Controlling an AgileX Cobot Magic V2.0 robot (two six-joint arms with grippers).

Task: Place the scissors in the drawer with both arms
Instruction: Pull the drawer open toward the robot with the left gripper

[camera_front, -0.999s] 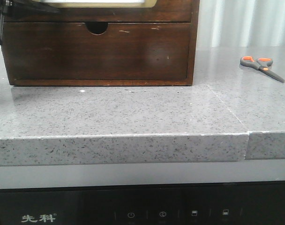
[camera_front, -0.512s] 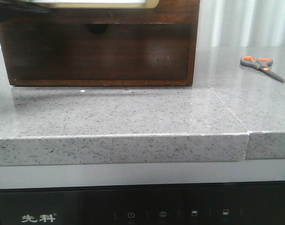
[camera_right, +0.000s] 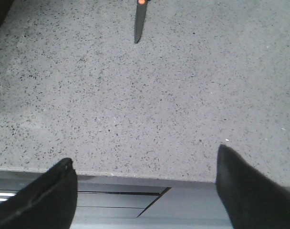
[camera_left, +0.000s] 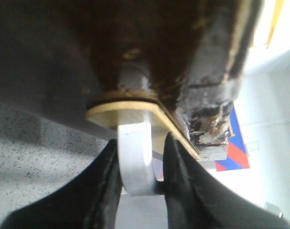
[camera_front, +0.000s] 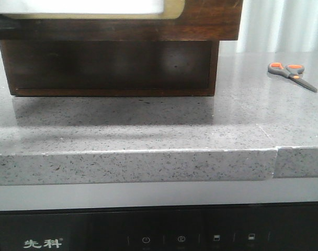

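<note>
Speckled grey countertop (camera_front: 148,130) nearest. Right gripper (camera_right: 145,186) hung wide, empty, at its edge. Left gripper (camera_left: 142,167) pinched the drawer (camera_front: 211,15) pull (camera_left: 134,162); drawer overhung the cabinet (camera_front: 112,65). Scissors (camera_front: 291,74) lay far right. Risk: smooth pull slipping.

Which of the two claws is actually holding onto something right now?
The left gripper: its black fingers are closed around the pale metal drawer handle. The right gripper hangs open over bare countertop, short of the scissors.
</note>
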